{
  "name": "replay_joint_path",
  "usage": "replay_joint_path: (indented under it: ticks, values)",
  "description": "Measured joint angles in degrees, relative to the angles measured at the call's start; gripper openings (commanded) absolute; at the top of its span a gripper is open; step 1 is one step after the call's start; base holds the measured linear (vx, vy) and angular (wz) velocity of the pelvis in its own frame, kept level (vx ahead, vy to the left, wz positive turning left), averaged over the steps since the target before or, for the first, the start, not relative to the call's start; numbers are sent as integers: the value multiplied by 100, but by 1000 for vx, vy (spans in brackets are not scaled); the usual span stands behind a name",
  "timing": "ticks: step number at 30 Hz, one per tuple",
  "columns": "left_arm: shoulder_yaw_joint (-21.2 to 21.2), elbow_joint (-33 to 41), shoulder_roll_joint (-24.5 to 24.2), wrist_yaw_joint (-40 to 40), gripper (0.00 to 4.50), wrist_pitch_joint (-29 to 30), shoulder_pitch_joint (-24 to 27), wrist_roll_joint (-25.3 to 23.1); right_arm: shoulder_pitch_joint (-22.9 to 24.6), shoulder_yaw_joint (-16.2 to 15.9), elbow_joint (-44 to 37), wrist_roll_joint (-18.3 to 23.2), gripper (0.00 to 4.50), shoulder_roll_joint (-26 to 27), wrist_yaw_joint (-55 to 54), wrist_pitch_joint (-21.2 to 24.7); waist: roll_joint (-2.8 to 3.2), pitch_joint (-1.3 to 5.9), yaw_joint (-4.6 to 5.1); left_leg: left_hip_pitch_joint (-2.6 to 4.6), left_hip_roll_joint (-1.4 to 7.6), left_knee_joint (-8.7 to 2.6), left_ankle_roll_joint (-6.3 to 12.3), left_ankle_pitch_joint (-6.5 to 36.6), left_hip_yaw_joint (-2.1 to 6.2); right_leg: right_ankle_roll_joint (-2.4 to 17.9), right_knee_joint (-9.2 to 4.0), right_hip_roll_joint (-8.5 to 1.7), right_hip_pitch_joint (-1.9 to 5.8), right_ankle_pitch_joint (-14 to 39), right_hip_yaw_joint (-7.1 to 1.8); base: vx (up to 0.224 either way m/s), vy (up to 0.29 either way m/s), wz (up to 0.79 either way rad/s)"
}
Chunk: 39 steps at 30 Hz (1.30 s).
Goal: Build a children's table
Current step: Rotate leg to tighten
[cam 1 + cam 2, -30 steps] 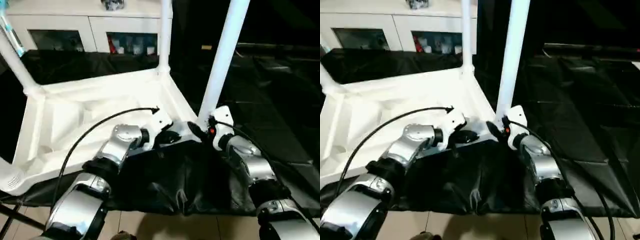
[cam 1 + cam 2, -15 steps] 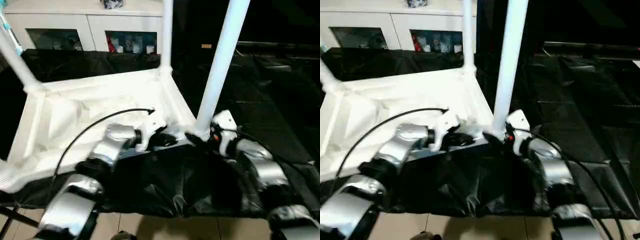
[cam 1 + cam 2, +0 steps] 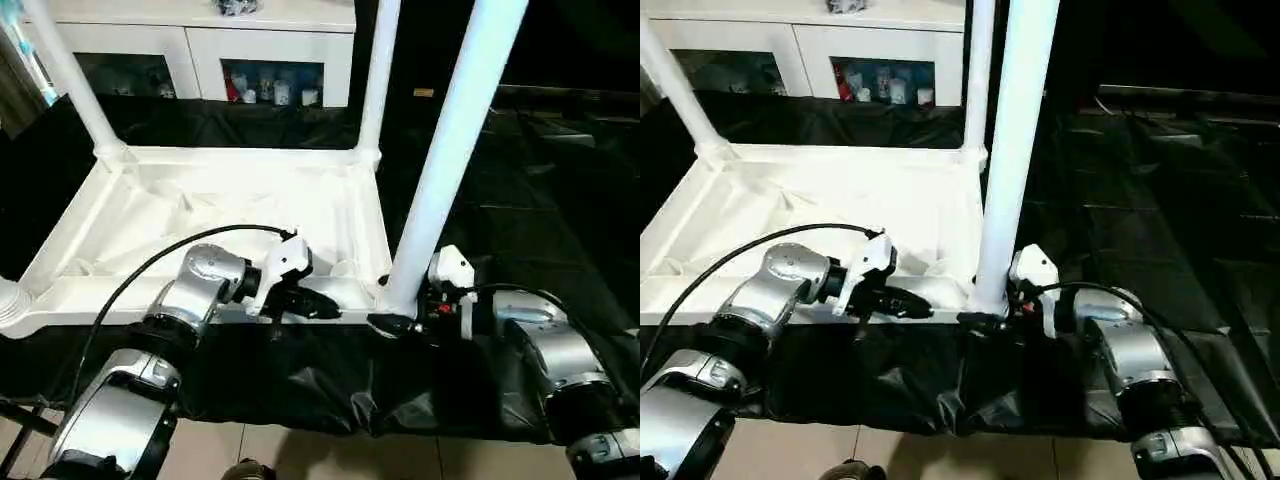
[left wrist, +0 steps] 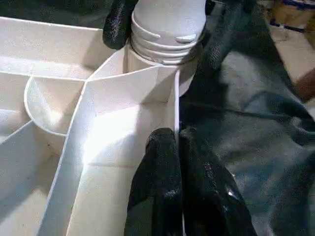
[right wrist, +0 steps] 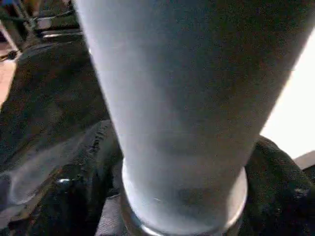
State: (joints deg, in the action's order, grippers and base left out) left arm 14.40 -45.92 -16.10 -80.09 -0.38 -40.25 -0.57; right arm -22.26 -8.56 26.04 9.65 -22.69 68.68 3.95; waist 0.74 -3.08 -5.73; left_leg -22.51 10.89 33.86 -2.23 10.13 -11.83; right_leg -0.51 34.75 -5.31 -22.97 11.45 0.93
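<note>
The table top [image 3: 225, 215] lies upside down on a black cloth [image 3: 330, 385], ribbed side up, with a white cabinet [image 3: 200, 45] behind it. Three legs stand upright in its corner sockets: one at the far corner beside the cabinet's left door [image 3: 70, 80], one at the far corner by the cabinet's right end [image 3: 378, 80], and a thick near leg [image 3: 450, 150] at the corner closest to the robot's right arm.

The left gripper [image 3: 318, 303] rests against the near edge of the table top, a little way from the near leg. Its two black fingers [image 4: 162, 191] are clenched together and straddle the thin white edge wall, pinching it, as the left wrist view shows, with the threaded base of the near leg [image 4: 167, 34] seated in its socket just beyond.

The right gripper [image 3: 405, 318] sits at the foot of the near leg, on the side away from the table top. One black finger [image 3: 388, 324] reaches around the leg's base. Its jaws stand wide, but whether they press on the leg or merely flank it cannot be told.
</note>
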Motion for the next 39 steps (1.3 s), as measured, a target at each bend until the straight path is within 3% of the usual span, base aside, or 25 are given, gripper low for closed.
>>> replay_joint_path:
  ticks: [5,9,14,21,22,31,39]
  values:
    - [8,0,-31,-77,0,-7,3,9,25,2,-71,1,291,3,30,92,0,0,-10,0,-1,1,0,0,0,0,0,0,1,0,-1,0,0,0]
    - [-53,-65,56,429,0,-67,-2,-50,-54,158,199,-84,274,220,-556,18,-2,1,12,12,-1,2,0,0,0,4,11,-1,5,-3,-2,0,0,0]
    - [-219,-373,401,1683,0,-85,-151,-256,-536,420,1016,-378,272,787,-2337,-168,-5,1,146,32,-5,1,-5,-1,0,28,17,-3,8,-18,-5,0,0,0]
    - [-303,-428,822,2710,0,95,-214,-359,-823,712,1420,-526,272,1252,-3831,-133,-3,3,217,33,-7,-4,-5,-2,0,27,15,-3,9,-18,-6,0,0,0]
    - [-303,-428,861,2791,0,103,-216,-371,-868,765,1488,-535,307,1297,-3902,-131,-1,4,217,33,-7,-4,-5,-1,0,26,14,-3,10,-17,-6,0,0,0]
    - [-299,-422,881,2779,0,57,-216,-419,-876,803,1522,-550,393,1246,-3586,-202,4,7,213,32,-8,-4,-4,-1,0,24,5,-3,12,-16,-7,0,0,0]
    - [-267,-252,604,1968,0,46,-150,-330,-539,575,1028,-420,393,727,-2280,-217,6,6,156,29,-1,-14,-4,-1,0,12,0,2,8,-8,-1,0,0,0]
